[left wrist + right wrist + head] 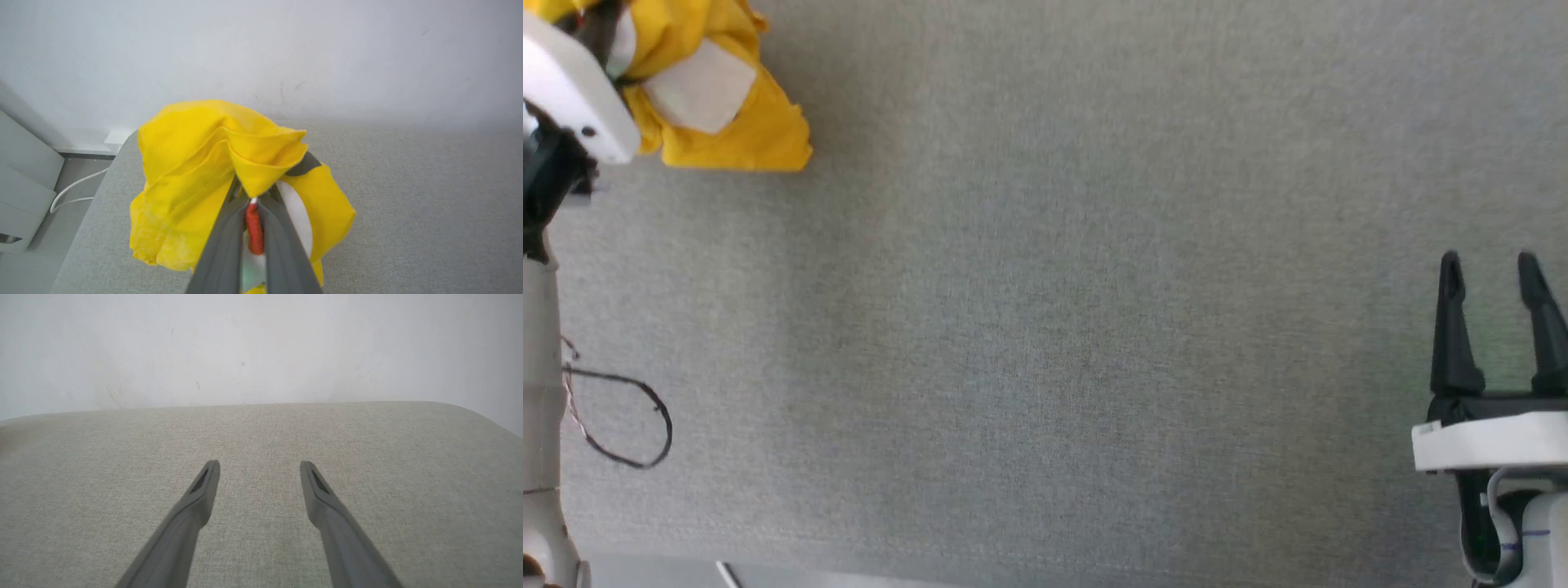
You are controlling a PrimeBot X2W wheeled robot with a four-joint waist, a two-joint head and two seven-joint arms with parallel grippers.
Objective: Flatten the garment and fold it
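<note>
The garment (727, 122) is a crumpled bright yellow T-shirt with white patches, bunched at the far left of the grey table. In the left wrist view the garment (192, 171) bulges around my left gripper (253, 199), whose two fingers are shut together on a fold of the cloth, with a red mark and a white patch showing between them. In the head view the left arm's pale wrist covers part of the bundle. My right gripper (1493, 273) stands open at the right side, fingers apart over bare table; in the right wrist view my right gripper (259, 469) holds nothing.
The grey fabric-covered table (1054, 327) spreads wide between the two arms. A black cable loop (629, 420) hangs by the left arm. A white wall (261, 347) rises behind the table's far edge. The table's left edge, floor and a white cord (75, 190) show in the left wrist view.
</note>
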